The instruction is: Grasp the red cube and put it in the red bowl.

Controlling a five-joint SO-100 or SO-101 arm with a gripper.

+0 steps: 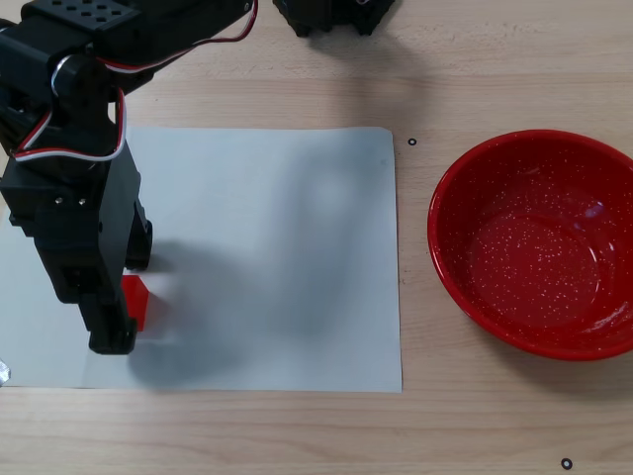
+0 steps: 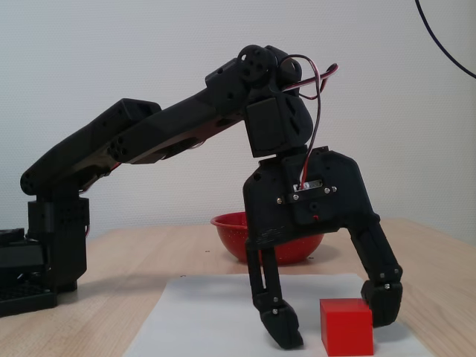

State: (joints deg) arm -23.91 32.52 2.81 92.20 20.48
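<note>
The red cube [image 1: 137, 303] sits on a white sheet of paper [image 1: 277, 257], near its left front part in a fixed view from above. My gripper [image 1: 126, 297] is open and lowered around the cube, with one finger on each side. In a fixed view from the side, the cube [image 2: 346, 326] rests on the paper between the fingers of the gripper [image 2: 335, 320]. It lies close to the right finger, with a gap to the left one. The red bowl [image 1: 445, 188] stands empty on the wooden table to the right of the paper. It shows partly behind the gripper in the side view [image 2: 227, 235].
The arm's black base [image 1: 336, 15] stands at the table's far edge and shows at the left in the side view [image 2: 44, 253]. The wooden table [image 1: 415, 426] surrounds the paper. Small black marks [image 1: 411, 142] dot the table near the bowl.
</note>
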